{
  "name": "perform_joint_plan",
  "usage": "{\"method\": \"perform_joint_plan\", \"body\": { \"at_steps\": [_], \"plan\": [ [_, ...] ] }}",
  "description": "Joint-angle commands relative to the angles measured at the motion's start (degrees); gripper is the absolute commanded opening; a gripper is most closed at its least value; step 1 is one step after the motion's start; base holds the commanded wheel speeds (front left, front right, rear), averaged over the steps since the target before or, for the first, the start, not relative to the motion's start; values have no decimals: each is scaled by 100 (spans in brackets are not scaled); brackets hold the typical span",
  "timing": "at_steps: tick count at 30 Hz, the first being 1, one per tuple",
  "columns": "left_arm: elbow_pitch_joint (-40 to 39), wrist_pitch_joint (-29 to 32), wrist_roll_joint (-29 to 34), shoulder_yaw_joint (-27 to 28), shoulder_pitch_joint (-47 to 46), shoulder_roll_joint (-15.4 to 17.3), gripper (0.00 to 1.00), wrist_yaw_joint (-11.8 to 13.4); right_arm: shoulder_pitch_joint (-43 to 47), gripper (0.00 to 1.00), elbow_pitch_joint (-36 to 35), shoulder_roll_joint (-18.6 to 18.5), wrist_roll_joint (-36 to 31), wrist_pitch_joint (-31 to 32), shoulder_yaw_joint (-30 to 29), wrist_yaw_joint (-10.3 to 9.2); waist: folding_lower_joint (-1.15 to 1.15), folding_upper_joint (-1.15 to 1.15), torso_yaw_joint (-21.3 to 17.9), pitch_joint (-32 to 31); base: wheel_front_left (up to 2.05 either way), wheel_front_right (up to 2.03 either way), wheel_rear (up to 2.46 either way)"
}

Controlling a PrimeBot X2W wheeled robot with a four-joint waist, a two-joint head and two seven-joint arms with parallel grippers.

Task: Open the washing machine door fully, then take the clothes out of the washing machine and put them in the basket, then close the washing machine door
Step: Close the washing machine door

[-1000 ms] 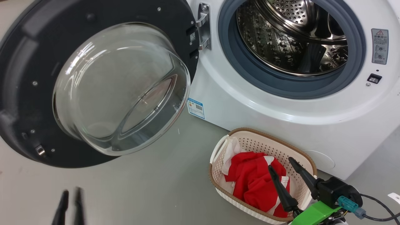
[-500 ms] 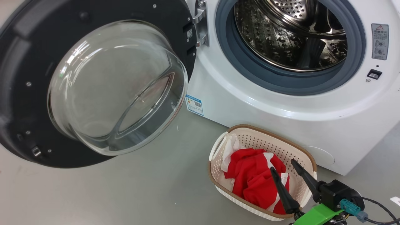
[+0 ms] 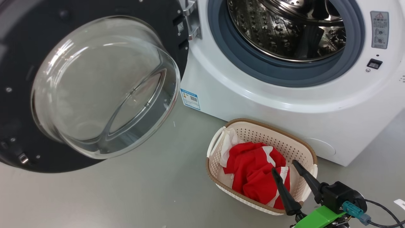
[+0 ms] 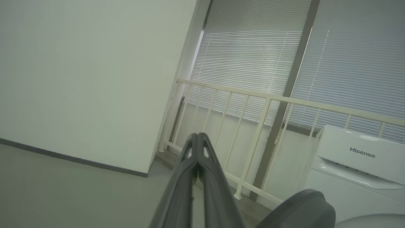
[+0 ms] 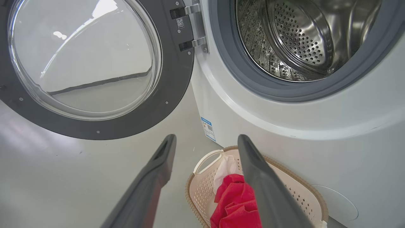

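The washing machine door stands swung wide open at the left, its glass bowl bulging toward me. The washing machine shows a bare steel drum. On the floor in front of it sits the basket holding the red and white clothes. My right gripper hovers open over the basket's near right side with nothing between its fingers. In the right wrist view the right gripper frames the basket and clothes. My left gripper is shut on nothing, pointing at a railing.
Grey floor stretches in front of the door and left of the basket. A cable trails from my right wrist. Beyond the left gripper are a cream railing, window blinds, a wall and the machine's top panel.
My left gripper's fingers, apart at the head view's lower left a second ago, have closed and dropped out of that picture. The head camera has shifted; door, machine and basket stay put.
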Motion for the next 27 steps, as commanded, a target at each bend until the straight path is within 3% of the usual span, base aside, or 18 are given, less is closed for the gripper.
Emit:
{"method": "perform_joint_plan", "body": {
  "at_steps": [1,6,13,19,27],
  "plan": [
    [134,217,-310,76,-315,548,0,-31,-93,100,-141,-24,-79,-37,136,35,0,0,-46,56,0,0,0],
    [1259,2379,-2094,-263,-804,758,0,-31,-134,100,-140,-55,-102,-37,134,35,0,0,-106,124,0,0,0],
    [2263,4131,-2845,-398,-1174,1126,0,-31,-197,100,-148,-115,-127,-37,150,35,0,0,-196,247,0,0,0],
    [2535,4868,-3124,-481,-1297,1028,0,-32,-235,100,-175,-188,-160,-37,131,35,0,0,-214,408,0,0,0],
    [2592,5245,-3259,-525,-1227,880,0,-32,-338,100,-178,-257,-193,-37,144,35,0,0,-262,524,0,0,0]
  ]
}}
